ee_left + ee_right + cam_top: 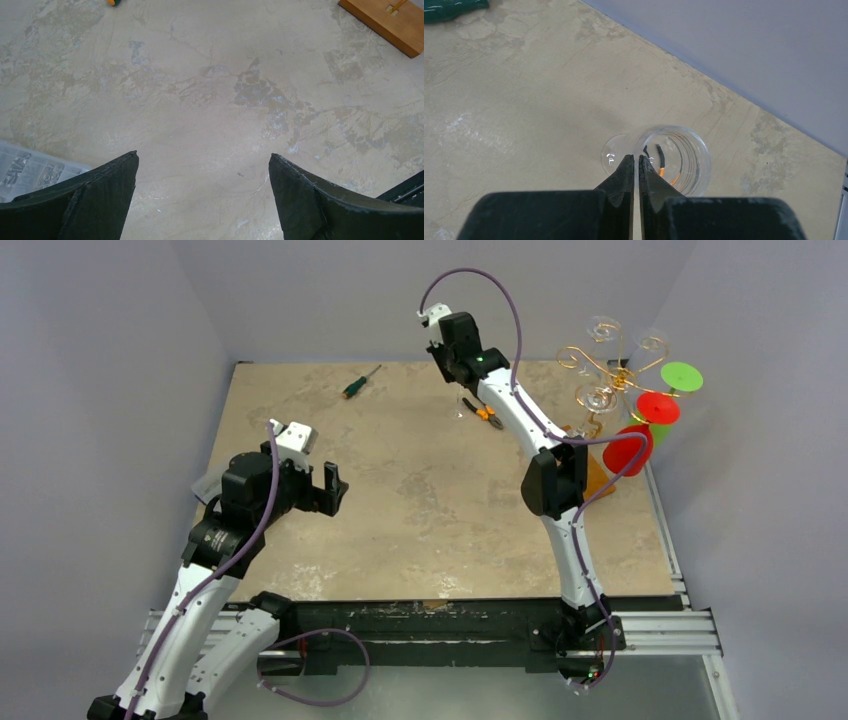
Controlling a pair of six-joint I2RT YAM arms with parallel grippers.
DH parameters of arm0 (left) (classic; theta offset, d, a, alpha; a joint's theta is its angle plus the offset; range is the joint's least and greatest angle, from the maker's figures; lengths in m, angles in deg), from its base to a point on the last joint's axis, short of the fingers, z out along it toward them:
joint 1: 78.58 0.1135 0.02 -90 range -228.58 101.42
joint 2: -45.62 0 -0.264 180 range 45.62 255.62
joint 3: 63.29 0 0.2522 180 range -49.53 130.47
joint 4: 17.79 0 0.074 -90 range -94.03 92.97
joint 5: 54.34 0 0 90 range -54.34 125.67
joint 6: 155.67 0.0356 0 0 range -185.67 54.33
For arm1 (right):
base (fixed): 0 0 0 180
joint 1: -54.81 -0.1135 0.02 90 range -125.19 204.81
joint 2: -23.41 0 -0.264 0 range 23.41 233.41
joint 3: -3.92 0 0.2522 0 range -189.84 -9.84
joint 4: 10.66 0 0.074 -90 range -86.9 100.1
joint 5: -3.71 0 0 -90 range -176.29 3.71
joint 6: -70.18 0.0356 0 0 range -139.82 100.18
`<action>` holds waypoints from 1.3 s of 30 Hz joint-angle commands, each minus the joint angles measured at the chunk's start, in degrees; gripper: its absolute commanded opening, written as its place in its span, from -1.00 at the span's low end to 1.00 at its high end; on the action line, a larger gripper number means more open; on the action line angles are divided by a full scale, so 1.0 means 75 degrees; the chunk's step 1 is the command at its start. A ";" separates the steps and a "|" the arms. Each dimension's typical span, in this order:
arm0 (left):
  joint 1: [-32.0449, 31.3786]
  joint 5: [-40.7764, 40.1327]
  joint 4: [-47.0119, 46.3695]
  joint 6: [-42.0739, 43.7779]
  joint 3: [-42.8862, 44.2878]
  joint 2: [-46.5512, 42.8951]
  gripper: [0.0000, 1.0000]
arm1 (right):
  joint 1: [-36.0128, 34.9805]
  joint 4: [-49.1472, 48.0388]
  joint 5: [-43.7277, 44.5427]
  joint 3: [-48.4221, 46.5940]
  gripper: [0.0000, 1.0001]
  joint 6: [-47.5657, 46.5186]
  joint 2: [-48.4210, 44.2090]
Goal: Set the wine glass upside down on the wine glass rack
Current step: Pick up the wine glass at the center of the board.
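Clear glass reads poorly in the top view. The glass (pixel 461 407) is only a faint outline on the table (pixel 400 510), well left of the rack (pixel 600 365) and directly under the right gripper (pixel 462 395). The pliers (pixel 484 414) lie just beside the glass, on its rack side. The screwdriver (pixel 360 383) lies farther from the rack. The left gripper (pixel 336 490) hovers farthest from the rack.

Left wrist view: the fingers (pixel 100 195) are wide apart with nothing between them. One corner of the rack's wooden base (pixel 385 22) shows.

Right wrist view: the fingers (pixel 624 185) are pressed together on what appears to be the thin rim wall of the glass.

Hazards:
- A pinch on one thin wall may slip or let the glass swing when it is inverted.
- The glass may catch a wire spiral.
- A knock may tip the rack.

Count:
- One glass on the table, one rack, one pliers, one screwdriver.
- Two coloured discs (pixel 658 407) at the rack: one green, one red.
- Clear glasses on the rack cannot be counted.
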 commanded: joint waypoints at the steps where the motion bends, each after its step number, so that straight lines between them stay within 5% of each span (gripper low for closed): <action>1: 0.0093 0.0100 -0.0295 -0.0035 -0.0037 -0.0027 0.97 | 0.0023 0.0173 -0.0332 -0.0191 -1.00 0.0115 -0.0296; 21: 0.0137 0.0110 -0.0293 -0.0035 -0.0025 -0.0091 0.97 | -0.0211 0.0297 -0.1022 0.0697 -1.00 0.0370 -0.1598; 39: 0.0149 0.0118 -0.0293 -0.0058 -0.0023 -0.0107 0.97 | -0.0850 -0.0153 -0.2042 0.4594 -1.00 0.0387 -0.4184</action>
